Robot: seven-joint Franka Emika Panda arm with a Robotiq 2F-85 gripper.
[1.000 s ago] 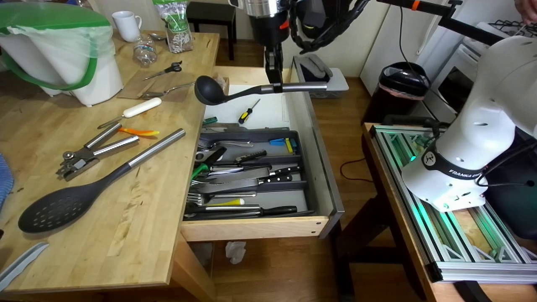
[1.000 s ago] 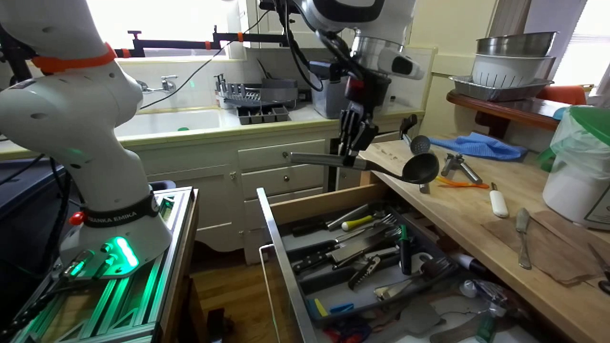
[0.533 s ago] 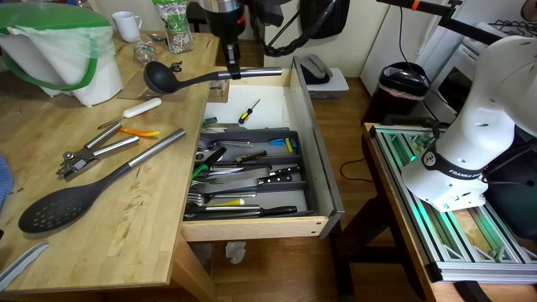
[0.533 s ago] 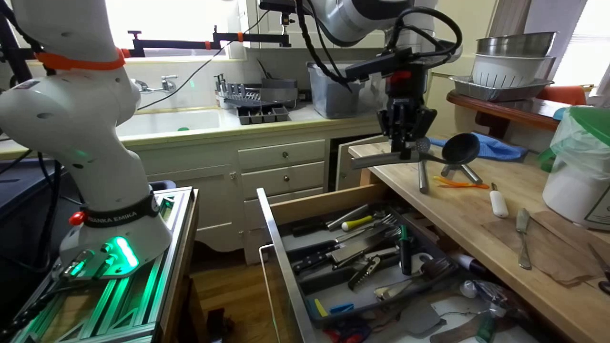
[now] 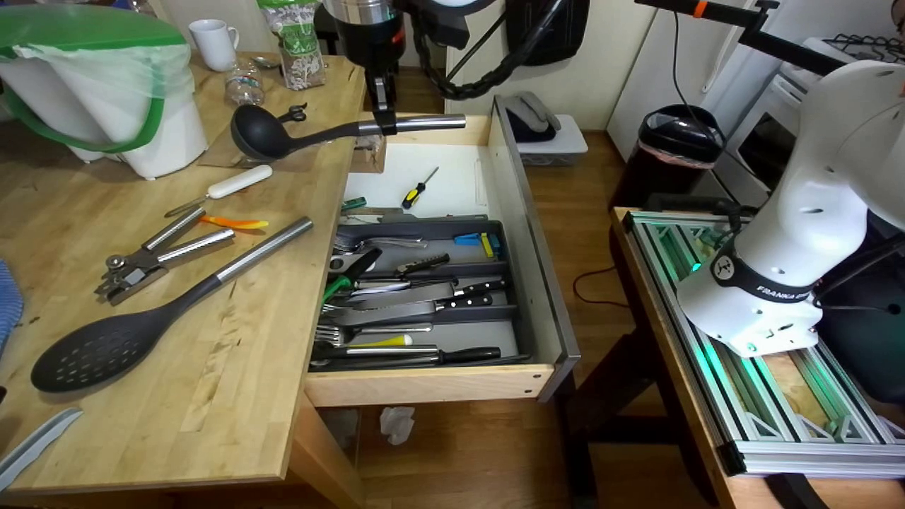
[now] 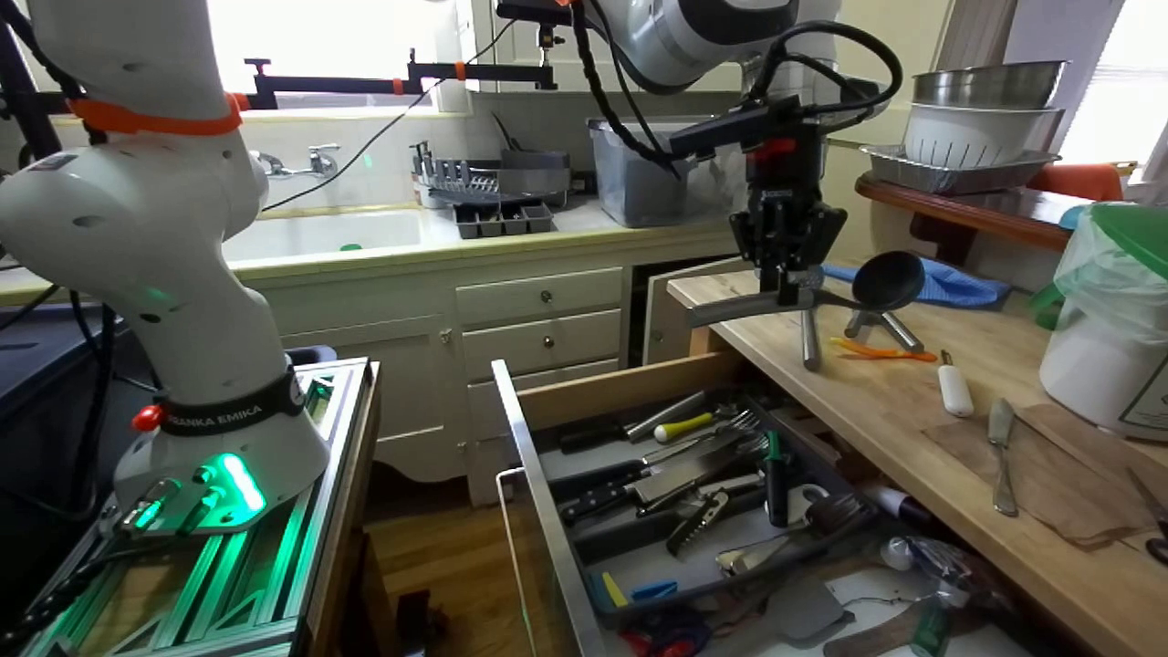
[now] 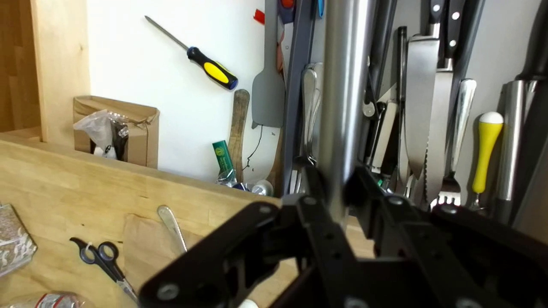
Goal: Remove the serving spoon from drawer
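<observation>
- nearest me on the wooden counter [image 5: 240, 396] lies a black slotted spoon [image 5: 185, 300], its broad head toward this end.
- just past it i see a metal can opener [image 5: 145, 267] with its handles spread, and a small orange utensil [image 5: 237, 223].
- beside the counter the drawer [image 5: 431, 387] stands pulled out, knives [image 5: 410, 311] lying in its grey tray [image 5: 498, 312].
- further in, a yellow-and-black screwdriver [image 5: 416, 194] lies on the drawer's white bottom.
- up above, the gripper [image 5: 386, 126] points down, its two fingers [image 7: 361, 192] clamped on the serving spoon [image 5: 343, 132] by its handle.
- that spoon is in midair, near level, bowl over the counter, handle reaching out above the drawer.
- at the far end stand a white mug [image 5: 213, 44] and a green-and-white bag [image 5: 297, 46].
</observation>
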